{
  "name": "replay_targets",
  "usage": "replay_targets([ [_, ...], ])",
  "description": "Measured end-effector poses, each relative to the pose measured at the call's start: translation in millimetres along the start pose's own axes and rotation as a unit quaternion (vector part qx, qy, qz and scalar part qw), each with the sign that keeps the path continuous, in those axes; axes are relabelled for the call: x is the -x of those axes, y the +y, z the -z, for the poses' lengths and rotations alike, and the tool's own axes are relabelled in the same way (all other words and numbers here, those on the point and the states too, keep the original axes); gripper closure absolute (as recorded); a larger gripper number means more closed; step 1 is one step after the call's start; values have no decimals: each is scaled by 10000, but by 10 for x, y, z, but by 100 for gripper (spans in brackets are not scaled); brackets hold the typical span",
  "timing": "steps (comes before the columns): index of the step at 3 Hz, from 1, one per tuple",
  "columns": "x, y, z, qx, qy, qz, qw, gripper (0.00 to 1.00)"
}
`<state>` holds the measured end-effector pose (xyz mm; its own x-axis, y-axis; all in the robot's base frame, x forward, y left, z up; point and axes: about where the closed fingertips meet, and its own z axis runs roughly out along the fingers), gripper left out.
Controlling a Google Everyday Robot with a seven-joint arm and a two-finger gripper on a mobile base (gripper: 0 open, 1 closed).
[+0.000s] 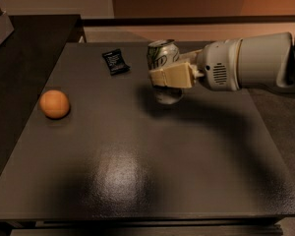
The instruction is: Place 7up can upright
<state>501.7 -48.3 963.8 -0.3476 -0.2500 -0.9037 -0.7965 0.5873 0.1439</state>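
Firmly clamped around the 7up can (162, 53), the gripper (157, 75) reaches in from the right over the back half of the dark table (137, 176). The can stands nearly upright between the beige fingers (171, 76), shiny top rim uppermost. Whether its base touches the tabletop cannot be told. A black packet (115, 62) lies near its left, and an orange ball (54, 103) sits well apart near the left edge.

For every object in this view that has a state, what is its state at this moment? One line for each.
7up can: upright, clamped at its middle by the gripper.
gripper: shut on the 7up can, over the far part of the table.
orange ball: resting on the table, untouched.
black packet: lying flat near the far edge.
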Motion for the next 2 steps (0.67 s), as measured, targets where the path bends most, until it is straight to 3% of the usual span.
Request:
replay_targets([
  [2,-147,-63,-26,194,-485,596,9969,100],
])
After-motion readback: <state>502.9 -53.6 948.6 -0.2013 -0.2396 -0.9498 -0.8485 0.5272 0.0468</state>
